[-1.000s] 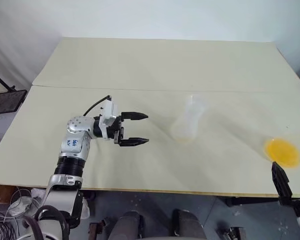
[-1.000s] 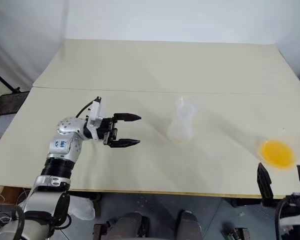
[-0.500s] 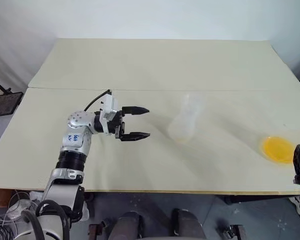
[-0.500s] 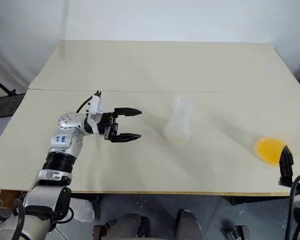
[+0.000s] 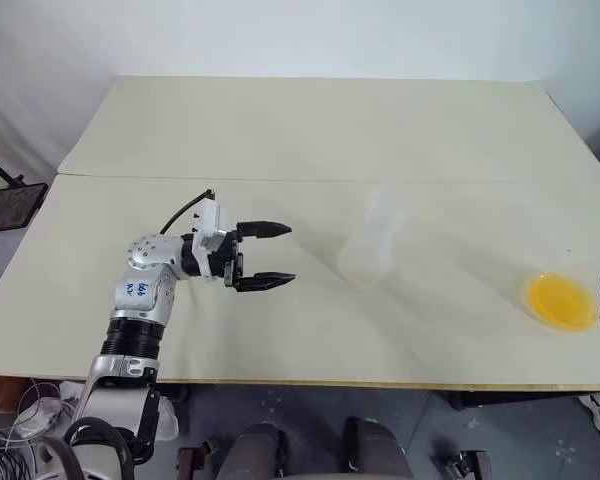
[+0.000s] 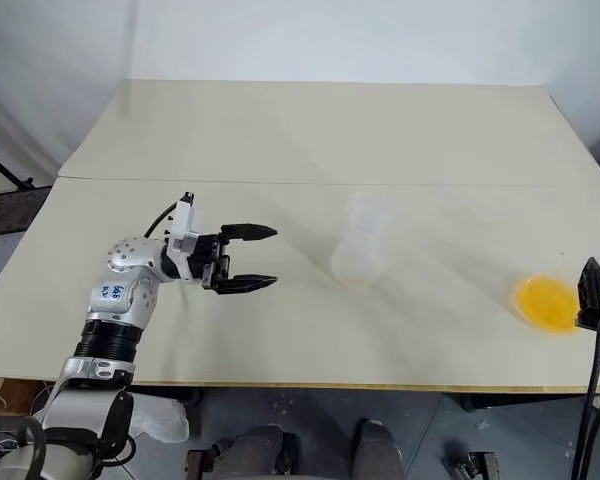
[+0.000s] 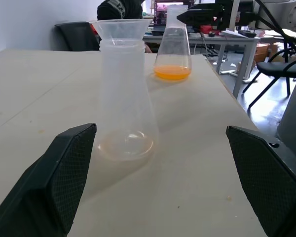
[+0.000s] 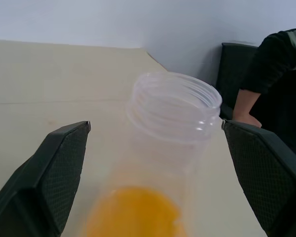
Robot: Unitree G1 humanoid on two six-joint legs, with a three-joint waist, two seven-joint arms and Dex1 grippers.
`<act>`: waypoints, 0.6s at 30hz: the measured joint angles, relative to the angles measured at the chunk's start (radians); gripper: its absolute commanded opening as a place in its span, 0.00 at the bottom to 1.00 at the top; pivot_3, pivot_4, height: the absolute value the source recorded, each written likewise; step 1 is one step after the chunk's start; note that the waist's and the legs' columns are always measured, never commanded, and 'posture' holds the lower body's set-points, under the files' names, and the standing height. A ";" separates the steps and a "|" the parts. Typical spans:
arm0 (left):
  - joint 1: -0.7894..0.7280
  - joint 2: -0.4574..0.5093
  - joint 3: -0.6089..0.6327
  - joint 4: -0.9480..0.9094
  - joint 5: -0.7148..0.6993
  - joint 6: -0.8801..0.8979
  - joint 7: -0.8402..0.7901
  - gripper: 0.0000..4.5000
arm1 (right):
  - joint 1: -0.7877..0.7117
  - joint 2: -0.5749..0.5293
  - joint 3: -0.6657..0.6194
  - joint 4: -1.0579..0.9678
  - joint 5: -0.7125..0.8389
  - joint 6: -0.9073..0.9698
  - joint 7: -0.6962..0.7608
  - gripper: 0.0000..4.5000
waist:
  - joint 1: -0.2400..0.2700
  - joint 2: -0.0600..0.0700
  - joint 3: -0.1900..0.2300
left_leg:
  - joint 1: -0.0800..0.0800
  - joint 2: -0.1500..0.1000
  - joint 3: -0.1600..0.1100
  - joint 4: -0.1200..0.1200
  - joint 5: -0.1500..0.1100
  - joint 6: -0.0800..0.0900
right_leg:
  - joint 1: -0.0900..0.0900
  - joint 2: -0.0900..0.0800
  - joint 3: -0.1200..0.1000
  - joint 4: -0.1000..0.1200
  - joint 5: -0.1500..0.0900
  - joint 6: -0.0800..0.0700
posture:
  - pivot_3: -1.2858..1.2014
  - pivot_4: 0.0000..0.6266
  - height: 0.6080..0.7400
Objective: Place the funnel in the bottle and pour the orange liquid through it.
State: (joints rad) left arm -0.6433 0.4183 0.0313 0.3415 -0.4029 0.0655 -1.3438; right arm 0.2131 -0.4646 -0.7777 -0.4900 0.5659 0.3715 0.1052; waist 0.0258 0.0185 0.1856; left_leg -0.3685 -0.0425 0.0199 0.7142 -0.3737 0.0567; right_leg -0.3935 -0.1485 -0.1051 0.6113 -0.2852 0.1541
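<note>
While the left end effector (image 5: 265, 255) points level (fingers spread), the bottle (image 5: 365, 250) stands apart.

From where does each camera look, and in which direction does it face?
Head eyes: look forward and down on the table; the left arm with its open tool shows.
Left wrist: looks along its tool at the bottle carrying the funnel.
Right wrist: looks between its open tool's fingers at the second flask with orange liquid.
Shared: both flasks.
</note>
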 measured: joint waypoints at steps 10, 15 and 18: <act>0.020 0.001 -0.001 -0.027 -0.006 0.009 0.022 1.00 | -0.132 -0.044 0.031 0.129 -0.038 0.001 0.012 1.00 | -0.002 0.000 0.000 | 0.000 0.000 0.000 0.000 0.000 0.000 | 0.000 0.000 0.000 0.000 0.000 0.000 | 0.52 0.24 1.00; 0.020 0.002 -0.001 -0.027 -0.007 0.009 0.024 1.00 | -0.164 -0.050 0.032 0.180 -0.045 0.000 0.018 1.00 | -0.002 0.000 0.000 | 0.000 0.000 0.000 0.000 0.000 0.000 | 0.000 0.000 0.000 0.000 0.000 0.000 | 0.52 0.24 1.00; 0.020 0.005 -0.001 -0.027 -0.007 0.009 0.024 1.00 | -0.174 -0.050 0.037 0.189 -0.057 0.002 0.018 0.96 | -0.003 0.000 0.000 | 0.000 0.000 0.000 0.000 0.000 0.000 | 0.000 0.000 0.000 0.000 0.000 0.000 | 0.52 0.24 1.00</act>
State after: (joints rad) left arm -0.6232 0.4232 0.0303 0.3148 -0.4102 0.0748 -1.3197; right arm 0.0395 -0.5144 -0.7406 -0.3015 0.5094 0.3731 0.1230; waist 0.0229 0.0186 0.1856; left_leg -0.3683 -0.0421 0.0203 0.7140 -0.3736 0.0566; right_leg -0.3936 -0.1484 -0.1052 0.6109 -0.2852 0.1541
